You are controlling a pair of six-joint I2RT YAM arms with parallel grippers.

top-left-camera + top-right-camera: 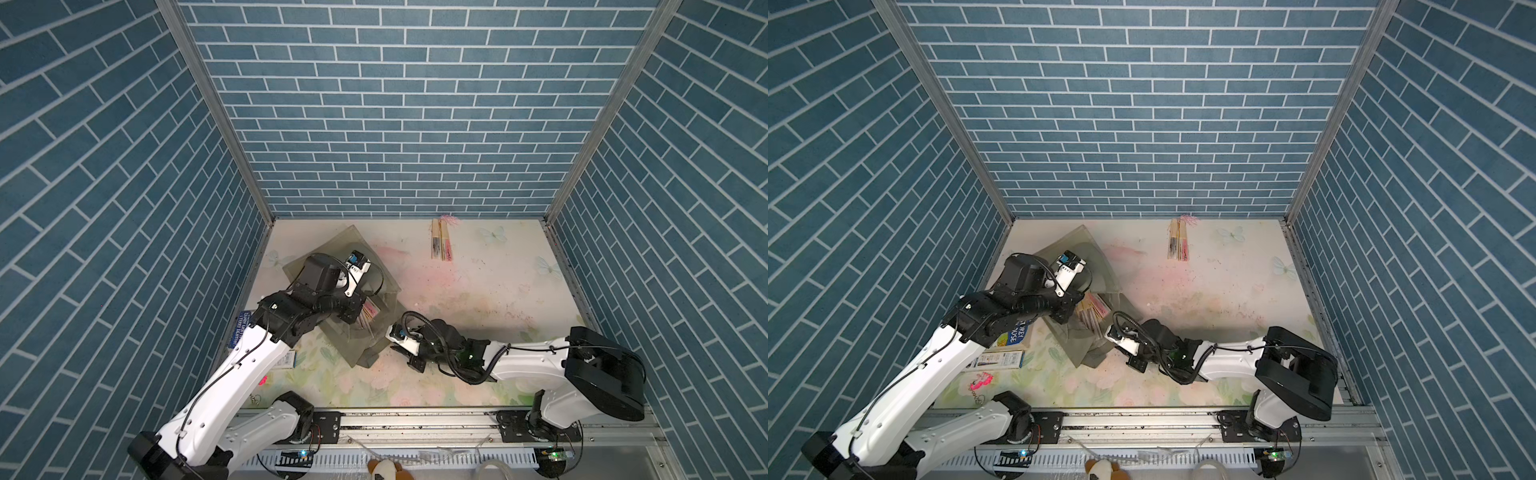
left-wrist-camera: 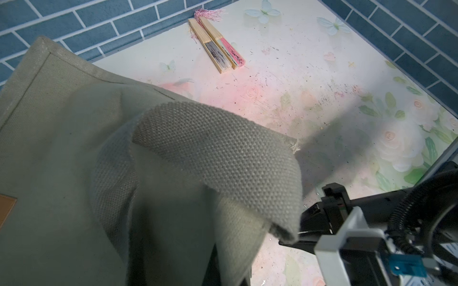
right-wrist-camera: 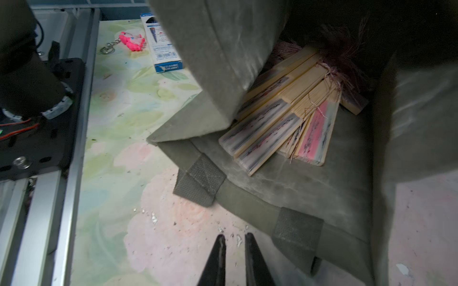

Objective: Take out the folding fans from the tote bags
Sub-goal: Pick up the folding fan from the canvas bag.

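Left gripper (image 1: pixel 353 313) is closed right up, and it looks clamped on the woven strap (image 2: pixel 215 148) of the big grey-green fabric tote bag (image 1: pixel 357 245). That strap loops up right in front of the left wrist camera and covers the fingers, so I can't see the actual pinch. The bag's upper wall stands raised above its lower one, with the mouth gaping toward the right arm.

Right gripper (image 3: pixel 235 241) has its two black fingertips (image 3: pixel 220 245) only a sliver apart, with nothing between them. It's holding nothing. It sits over the floral-print table top (image 3: pixel 161 222), just short of the tote's lower rim and not touching the fabric.

Inside the mouth there's a heap of closed bamboo folding fans (image 3: pixel 280 118). They've got pale sticks and pink and grey-speckled pleats, and the tassels are bunched at the deep end. Two more closed fans (image 1: pixel 441 245) lie side by side, touching, on the table by the back wall, well apart from the bag. A blue-and-white carton (image 3: pixel 163 49) and a hot-pink keychain (image 3: pixel 131 40) sit on the table near the tote.
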